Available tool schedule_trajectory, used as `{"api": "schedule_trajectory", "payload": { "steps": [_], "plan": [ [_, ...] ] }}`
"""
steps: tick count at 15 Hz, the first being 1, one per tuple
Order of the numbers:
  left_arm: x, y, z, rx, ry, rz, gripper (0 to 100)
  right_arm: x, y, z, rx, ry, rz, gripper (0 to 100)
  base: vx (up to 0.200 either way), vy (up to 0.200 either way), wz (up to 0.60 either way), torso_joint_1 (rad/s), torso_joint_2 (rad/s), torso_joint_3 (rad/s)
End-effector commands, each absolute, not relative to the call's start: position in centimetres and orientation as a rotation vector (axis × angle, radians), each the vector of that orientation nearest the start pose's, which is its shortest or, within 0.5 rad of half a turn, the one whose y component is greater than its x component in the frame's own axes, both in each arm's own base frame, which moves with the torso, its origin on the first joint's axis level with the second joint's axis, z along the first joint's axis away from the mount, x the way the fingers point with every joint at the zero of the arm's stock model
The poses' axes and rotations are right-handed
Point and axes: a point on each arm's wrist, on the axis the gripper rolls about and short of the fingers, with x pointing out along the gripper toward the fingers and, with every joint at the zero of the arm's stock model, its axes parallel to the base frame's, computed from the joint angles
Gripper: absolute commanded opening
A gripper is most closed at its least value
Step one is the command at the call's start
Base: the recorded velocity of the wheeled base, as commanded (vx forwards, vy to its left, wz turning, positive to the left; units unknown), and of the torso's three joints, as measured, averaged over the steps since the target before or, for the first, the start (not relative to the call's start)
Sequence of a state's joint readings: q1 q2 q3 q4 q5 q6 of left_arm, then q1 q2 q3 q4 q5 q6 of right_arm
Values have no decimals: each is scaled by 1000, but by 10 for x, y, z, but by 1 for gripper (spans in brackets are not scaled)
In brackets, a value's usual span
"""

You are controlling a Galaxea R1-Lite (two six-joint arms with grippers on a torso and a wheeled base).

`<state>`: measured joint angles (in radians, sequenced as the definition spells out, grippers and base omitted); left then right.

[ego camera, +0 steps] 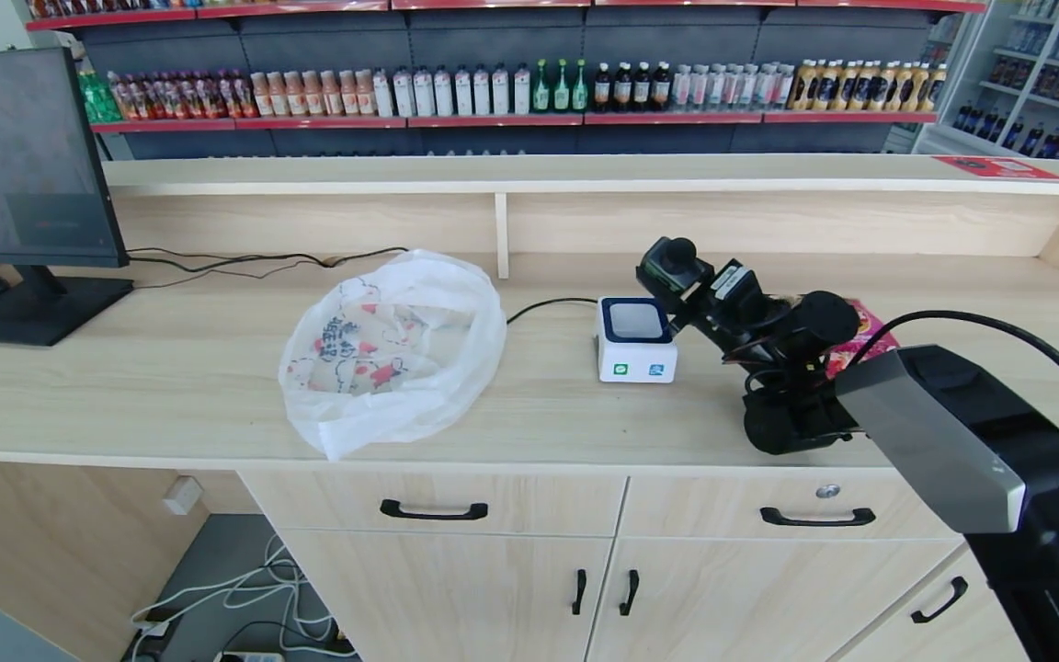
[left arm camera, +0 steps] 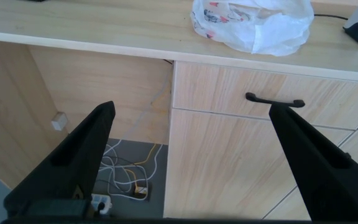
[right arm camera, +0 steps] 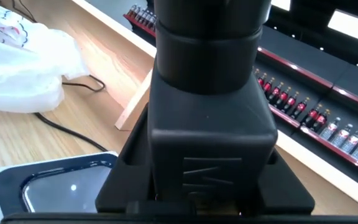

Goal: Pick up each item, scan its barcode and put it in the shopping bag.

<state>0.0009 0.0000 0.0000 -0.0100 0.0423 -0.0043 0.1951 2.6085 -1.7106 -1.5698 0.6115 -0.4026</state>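
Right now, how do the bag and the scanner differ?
The bag is soft, crumpled, translucent plastic with red print; the scanner is a rigid white box with a dark-rimmed top. The bag is far larger than the scanner. Both sit on the counter.

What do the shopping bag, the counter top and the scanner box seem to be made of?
Shopping bag: thin whitish plastic film, half see-through and crumpled, with print.
Counter top: pale, matte wood grain, perhaps laminate over board.
Scanner box: hard white plastic, dark blue rim; its shiny top window may be glass or clear plastic.
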Motion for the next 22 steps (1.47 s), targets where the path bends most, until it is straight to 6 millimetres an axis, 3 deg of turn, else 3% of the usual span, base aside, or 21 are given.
{"api": "schedule_trajectory", "payload": {
  "steps": [1,5,7,9,11,15,17,18,20,22],
  "plan": [
    [-23,1,77,-5,-11,44,100,490,113,125,-507,-829,634,0,0,0,0,0,0,0],
    [-23,1,77,-5,-11,44,100,489,109,132,-510,-839,622,0,0,0,0,0,0,0],
    [-23,1,77,-5,-11,44,100,482,109,151,-491,-860,600,0,0,0,0,0,0,0],
    [-23,1,76,-2,-9,44,100,458,111,182,-409,-830,545,0,0,0,0,0,0,0],
    [-23,1,76,-2,-9,44,100,435,95,197,-399,-774,507,0,0,0,0,0,0,0],
    [-23,1,76,-2,-9,44,100,320,71,209,-331,-551,469,0,0,0,0,0,0,0],
    [-23,1,76,-3,-9,44,100,264,60,202,-326,-470,480,0,0,0,0,0,0,0],
    [-23,1,76,-3,-9,44,100,237,54,189,-322,-403,477,0,0,0,0,0,0,0],
    [-23,1,76,-3,-9,44,100,201,46,176,-275,-326,458,0,0,0,0,0,0,0],
    [-23,1,76,-5,-9,44,100,184,41,176,-203,-305,379,0,0,0,0,0,0,0]
  ]
}}
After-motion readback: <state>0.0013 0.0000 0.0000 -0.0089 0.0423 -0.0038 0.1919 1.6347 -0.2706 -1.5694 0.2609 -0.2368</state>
